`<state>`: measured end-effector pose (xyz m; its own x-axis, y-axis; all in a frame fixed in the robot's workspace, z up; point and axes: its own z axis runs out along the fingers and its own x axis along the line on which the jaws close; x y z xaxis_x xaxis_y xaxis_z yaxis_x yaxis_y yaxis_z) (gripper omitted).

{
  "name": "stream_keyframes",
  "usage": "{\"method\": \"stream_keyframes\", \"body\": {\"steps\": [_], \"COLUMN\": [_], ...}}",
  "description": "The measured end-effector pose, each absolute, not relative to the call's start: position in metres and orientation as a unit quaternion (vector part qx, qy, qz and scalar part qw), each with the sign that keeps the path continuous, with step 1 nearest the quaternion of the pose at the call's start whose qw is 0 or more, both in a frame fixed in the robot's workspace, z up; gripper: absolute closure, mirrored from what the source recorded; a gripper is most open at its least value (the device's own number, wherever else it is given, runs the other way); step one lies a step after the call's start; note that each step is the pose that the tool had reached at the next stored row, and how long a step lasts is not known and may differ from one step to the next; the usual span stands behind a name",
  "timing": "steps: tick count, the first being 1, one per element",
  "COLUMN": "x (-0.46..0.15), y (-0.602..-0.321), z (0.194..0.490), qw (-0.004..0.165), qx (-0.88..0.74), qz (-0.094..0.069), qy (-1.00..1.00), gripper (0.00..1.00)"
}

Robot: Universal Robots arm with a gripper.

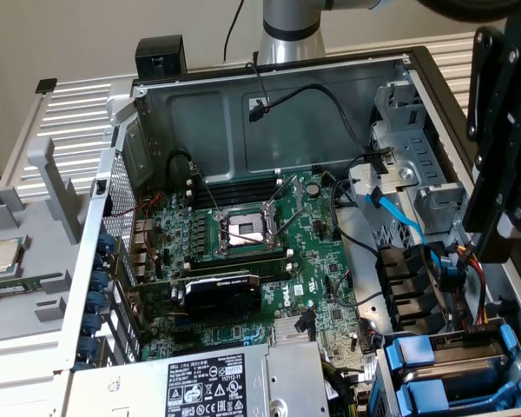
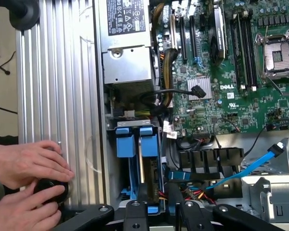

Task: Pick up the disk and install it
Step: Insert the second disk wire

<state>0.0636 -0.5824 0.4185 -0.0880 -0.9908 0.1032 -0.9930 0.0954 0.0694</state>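
Closest to the wrist camera is the claw (image 2: 162, 215). Its two black fingers (image 2: 135, 214) stand partly apart with a gap between them. Through that gap I see red and yellow wires and the edge of a blue carrier (image 2: 125, 145), and nothing is pinched between the pads. I judge the claw released and empty, hanging above the drive cage and touching nothing.

The grey power supply box (image 2: 127, 53) serves as the landmark. The disk (image 2: 141, 166) sits just beside its cabled end, standing on edge in the drive cage and clipped in its blue frame. In the exterior view the same cage lies right next to the power supply box (image 1: 234, 382), on the exterior view's right, with the disk (image 1: 462, 349) lying between blue handles. The green motherboard (image 2: 231, 96) runs along the box's long side. A light blue data cable (image 2: 250, 166) lies loose beyond the cage, away from the box.

On the box's other side, on the ribbed metal table top outside the case, a person's two hands (image 2: 24, 163) rest on a black knob (image 2: 50, 190).

As for progress, the disk is in the cage and not in the claw. Whether it is fully seated I cannot tell. From these views I also cannot tell whether this slot is where it waits to be lifted or where it has been installed.
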Motion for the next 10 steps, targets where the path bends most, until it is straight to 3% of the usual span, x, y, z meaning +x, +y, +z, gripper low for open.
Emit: {"method": "stream_keyframes", "body": {"steps": [10], "x": [0.057], "y": [-0.571], "z": [0.406], "qw": [0.068], "qx": [0.671], "qz": [0.018], "qy": [-0.738], "gripper": [0.69]}}
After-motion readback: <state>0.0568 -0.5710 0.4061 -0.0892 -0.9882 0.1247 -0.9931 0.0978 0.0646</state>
